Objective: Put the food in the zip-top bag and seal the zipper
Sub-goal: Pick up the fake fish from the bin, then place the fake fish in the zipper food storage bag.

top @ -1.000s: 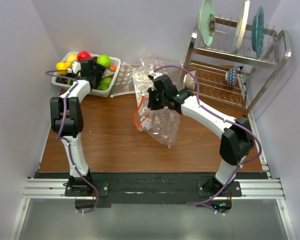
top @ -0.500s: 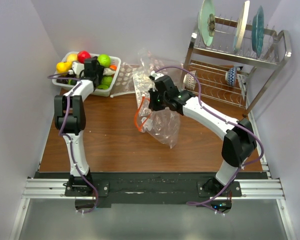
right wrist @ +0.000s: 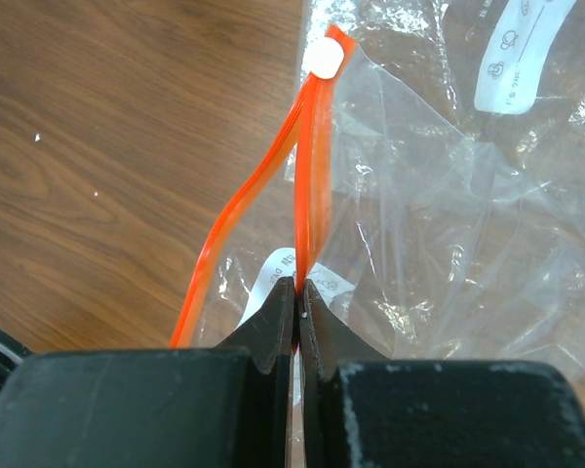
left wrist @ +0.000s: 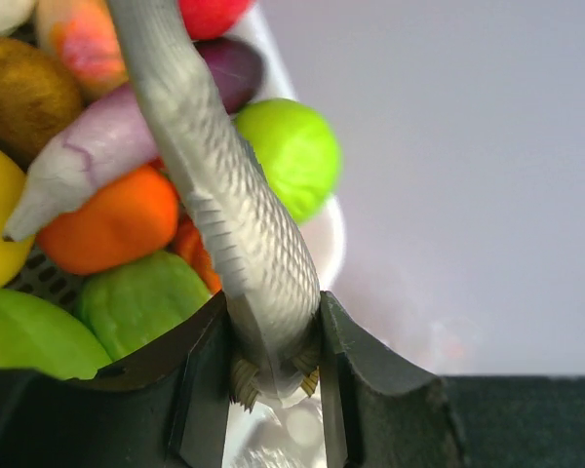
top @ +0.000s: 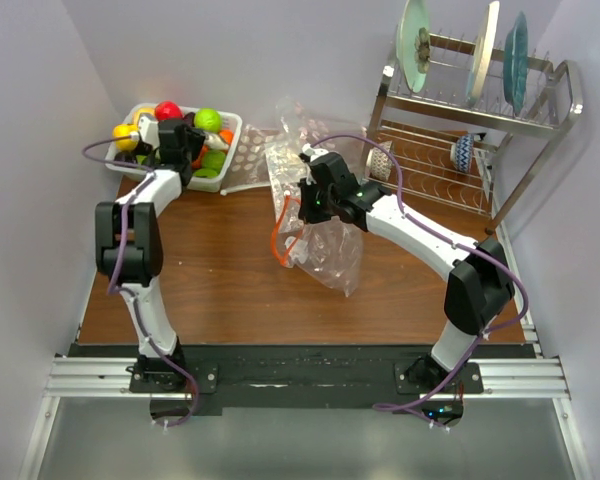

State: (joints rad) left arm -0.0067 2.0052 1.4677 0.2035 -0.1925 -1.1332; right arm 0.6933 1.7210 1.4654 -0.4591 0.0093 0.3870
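Left gripper [left wrist: 270,341] clamps grey toy [left wrist: 214,185] | right gripper [right wrist: 298,292] pinches zipper [right wrist: 307,195] | wood table [top: 210,290], pale walls [top: 280,50]

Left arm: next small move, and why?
Probably lift the silver scaly piece straight up out of the basket: the left gripper is shut on it, and the right gripper pinches the zipper of the bag, its mouth parted.

The left pincer [left wrist: 273,370], gripping a grey scaly toy [left wrist: 229,214], now sits higher over the basket [top: 232,124]; the right pincer [right wrist: 298,302] and zip-top bag [top: 330,255] sit slightly further right.
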